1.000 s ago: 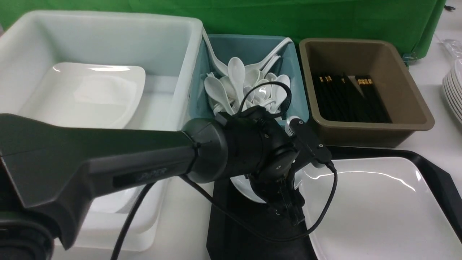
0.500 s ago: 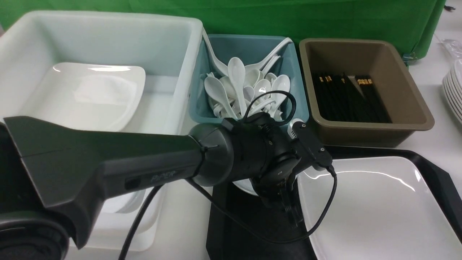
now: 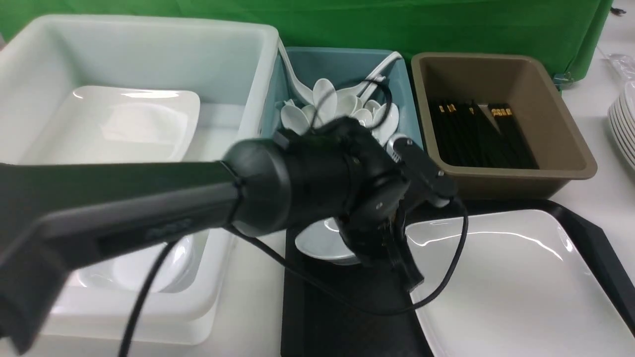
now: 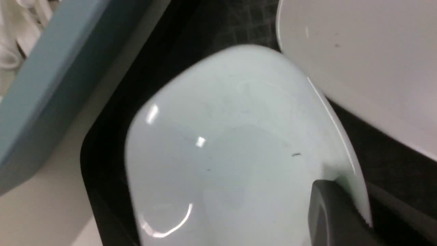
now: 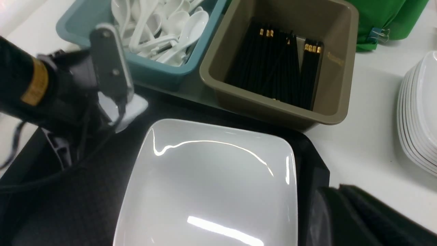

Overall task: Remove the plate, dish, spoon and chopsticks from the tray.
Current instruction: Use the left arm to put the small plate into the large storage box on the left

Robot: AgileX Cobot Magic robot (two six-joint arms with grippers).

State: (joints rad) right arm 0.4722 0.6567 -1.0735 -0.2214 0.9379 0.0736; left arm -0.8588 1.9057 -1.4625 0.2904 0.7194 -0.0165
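Pinching the dish [image 3: 317,243] by its right rim at the far-left corner of the tray [image 3: 322,332], the left gripper [image 3: 404,270] is sitting just right of the white bin [image 3: 188,322], its likely drop.

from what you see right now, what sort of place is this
Probably a staged canteen dish-sorting station: a teal bin of white spoons, a brown bin of black chopsticks, a white bin holding plates, and a green backdrop.
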